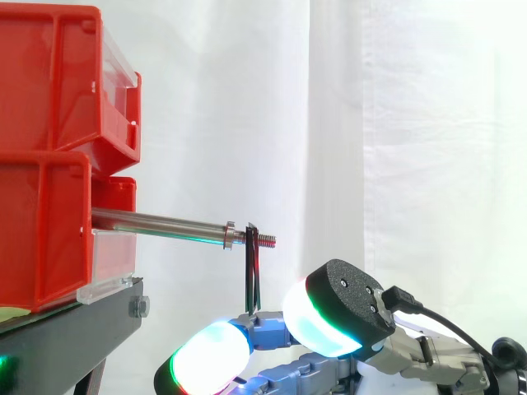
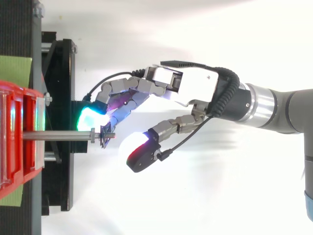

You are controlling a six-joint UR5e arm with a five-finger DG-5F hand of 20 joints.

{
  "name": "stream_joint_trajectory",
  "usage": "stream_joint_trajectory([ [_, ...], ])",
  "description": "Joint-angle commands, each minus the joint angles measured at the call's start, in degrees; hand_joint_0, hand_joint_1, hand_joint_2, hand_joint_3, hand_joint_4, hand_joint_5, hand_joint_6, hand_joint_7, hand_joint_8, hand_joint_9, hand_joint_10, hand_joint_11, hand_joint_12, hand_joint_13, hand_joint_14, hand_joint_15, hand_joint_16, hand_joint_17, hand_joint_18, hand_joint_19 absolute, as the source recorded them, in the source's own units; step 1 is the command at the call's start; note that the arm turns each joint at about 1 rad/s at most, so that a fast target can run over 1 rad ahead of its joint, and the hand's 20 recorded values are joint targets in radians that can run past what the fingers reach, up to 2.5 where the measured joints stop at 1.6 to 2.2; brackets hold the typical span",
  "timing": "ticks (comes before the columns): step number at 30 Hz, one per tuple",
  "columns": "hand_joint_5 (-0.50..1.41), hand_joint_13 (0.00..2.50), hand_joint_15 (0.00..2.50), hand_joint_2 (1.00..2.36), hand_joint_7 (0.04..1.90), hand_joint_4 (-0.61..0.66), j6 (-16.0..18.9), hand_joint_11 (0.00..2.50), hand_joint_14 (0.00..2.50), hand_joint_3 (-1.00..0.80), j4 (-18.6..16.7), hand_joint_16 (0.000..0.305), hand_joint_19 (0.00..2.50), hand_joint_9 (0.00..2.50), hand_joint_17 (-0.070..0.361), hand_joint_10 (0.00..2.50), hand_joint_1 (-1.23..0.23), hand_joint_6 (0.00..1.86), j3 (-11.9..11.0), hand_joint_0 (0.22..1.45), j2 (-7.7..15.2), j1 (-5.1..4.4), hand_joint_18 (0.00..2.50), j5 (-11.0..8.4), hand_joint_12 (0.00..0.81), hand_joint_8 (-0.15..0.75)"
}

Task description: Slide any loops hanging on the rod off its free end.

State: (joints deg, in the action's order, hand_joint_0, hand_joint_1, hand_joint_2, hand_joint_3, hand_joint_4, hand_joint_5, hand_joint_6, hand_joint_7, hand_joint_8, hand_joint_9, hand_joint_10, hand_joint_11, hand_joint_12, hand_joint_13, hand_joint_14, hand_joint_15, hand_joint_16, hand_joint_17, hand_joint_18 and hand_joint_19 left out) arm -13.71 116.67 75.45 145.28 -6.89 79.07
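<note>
While my relaxed fingers, gripping nothing, are touching the loop, it's probably risking snagging on the rod threads.

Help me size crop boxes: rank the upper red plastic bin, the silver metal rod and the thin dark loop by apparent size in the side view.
1. upper red plastic bin
2. silver metal rod
3. thin dark loop, clearly smallest

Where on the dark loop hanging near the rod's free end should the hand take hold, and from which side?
Take the loop by its hanging lower part, below the rod, with the hand coming from underneath on the free-end side. It hangs straight down at the threaded tip, so that stretch is exposed; the red bins block the other end.
</note>
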Motion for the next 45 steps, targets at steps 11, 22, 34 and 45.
stream_joint_trajectory([
  [11,-0.15,0.7,0.09,1.01,1.0,0.34,0.0,0.41,0.0,-0.4,-0.8,0.044,0.22,0.94,0.099,0.01,-0.64,0.5,-1.4,0.61,0.0,0.39,0.59,0.38,0.334,0.333],
  [22,-0.14,0.72,0.1,1.01,1.12,0.31,-0.1,0.42,0.0,-0.38,-1.2,0.044,0.23,0.95,0.099,0.01,-0.66,0.5,-1.6,0.63,0.0,0.65,0.62,1.7,0.334,0.335],
  [34,-0.14,0.74,0.11,1.02,1.24,0.22,-0.1,0.51,0.0,-0.27,-1.3,0.044,0.23,0.99,0.1,0.01,-0.71,0.56,-1.6,0.66,0.0,0.65,0.64,1.7,0.337,0.332],
  [45,-0.17,0.75,0.12,1.02,1.05,0.22,-0.1,0.53,0.01,-0.26,-2.1,0.045,0.24,0.98,0.101,0.01,-0.72,0.71,-1.7,0.66,0.0,0.92,0.66,1.96,0.339,0.335],
])
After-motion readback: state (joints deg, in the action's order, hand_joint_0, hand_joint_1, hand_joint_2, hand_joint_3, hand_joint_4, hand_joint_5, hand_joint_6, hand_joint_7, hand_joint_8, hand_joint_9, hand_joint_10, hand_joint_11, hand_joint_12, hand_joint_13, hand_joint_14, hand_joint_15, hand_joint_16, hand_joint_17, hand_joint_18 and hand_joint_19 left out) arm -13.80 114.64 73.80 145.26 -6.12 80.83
